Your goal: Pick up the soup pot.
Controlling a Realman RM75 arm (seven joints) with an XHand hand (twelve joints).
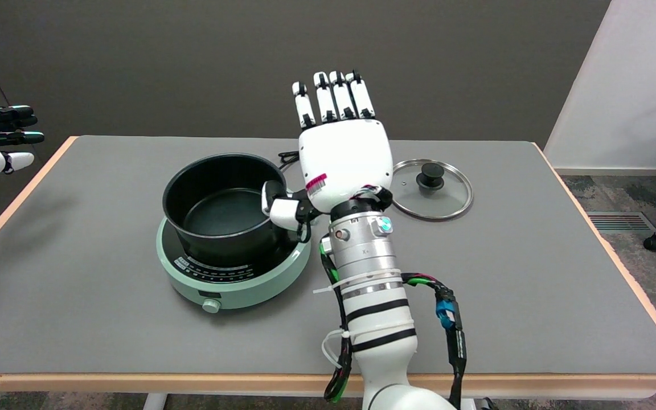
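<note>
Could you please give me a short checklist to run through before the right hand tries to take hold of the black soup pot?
1. Lid off: the round glass lid with a black knob lies on the grey table, apart from the pot. Ok.
2. Pot seated: the black soup pot stands upright on the pale green round cooker. Ok.
3. Pot empty: its dark inside shows nothing. Ok.
4. Hand free: the right hand has its fingers straight and apart, holding nothing. Ok.
5. Grasp: the thumb is at the pot's right rim, but the fingers point away. Not ok.
6. Side handle: hidden behind the hand. Cannot tell.
</note>
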